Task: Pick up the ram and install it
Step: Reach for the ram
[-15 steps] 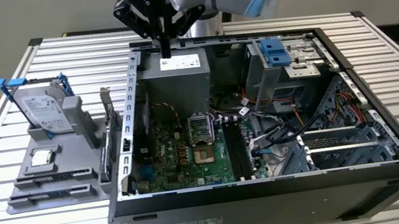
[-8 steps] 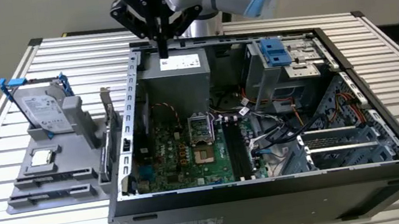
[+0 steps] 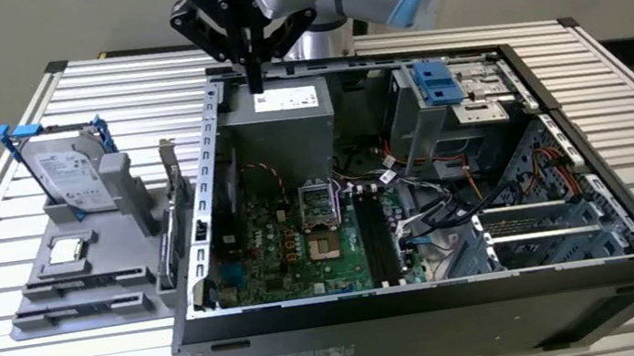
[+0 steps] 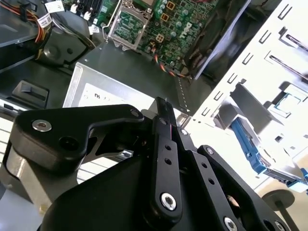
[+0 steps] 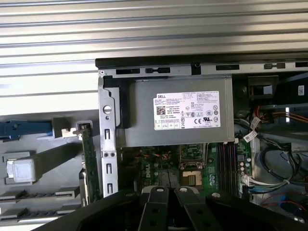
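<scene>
hand (image 3: 258,83): pinched together, empty, hangs over case (image 3: 435,324) | ram (image 5: 87,159): stands on edge beside case wall | handling: likely light, stiff, fragile; pinch flat faces mid-length

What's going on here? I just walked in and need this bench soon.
The arm's end effector hangs shut and empty over the power supply in the open computer case. The ram stands on edge in the grey holder beside the case, not yet picked up.
</scene>
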`<state>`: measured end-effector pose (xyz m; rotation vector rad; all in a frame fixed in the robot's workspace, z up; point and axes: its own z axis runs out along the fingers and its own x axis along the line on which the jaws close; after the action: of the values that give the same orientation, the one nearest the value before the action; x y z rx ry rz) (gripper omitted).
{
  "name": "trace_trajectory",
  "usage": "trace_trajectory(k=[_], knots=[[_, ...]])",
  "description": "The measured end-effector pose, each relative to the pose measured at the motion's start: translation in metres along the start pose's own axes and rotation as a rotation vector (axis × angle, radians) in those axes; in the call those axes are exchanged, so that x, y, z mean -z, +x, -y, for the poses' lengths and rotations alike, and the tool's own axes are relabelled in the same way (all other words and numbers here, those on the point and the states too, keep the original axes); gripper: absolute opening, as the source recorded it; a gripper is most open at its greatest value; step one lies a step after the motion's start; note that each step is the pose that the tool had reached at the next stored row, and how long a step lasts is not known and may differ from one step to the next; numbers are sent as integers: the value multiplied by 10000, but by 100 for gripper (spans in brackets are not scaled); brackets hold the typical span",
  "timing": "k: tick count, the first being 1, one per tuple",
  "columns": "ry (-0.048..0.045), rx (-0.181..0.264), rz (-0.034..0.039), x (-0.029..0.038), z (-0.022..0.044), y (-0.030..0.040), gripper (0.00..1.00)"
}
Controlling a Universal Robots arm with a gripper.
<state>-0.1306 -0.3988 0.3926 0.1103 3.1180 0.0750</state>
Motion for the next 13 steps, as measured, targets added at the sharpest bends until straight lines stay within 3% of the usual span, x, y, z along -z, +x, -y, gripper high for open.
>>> trace_trajectory(k=[13], knots=[[0,0,0,2,5,69,0]])
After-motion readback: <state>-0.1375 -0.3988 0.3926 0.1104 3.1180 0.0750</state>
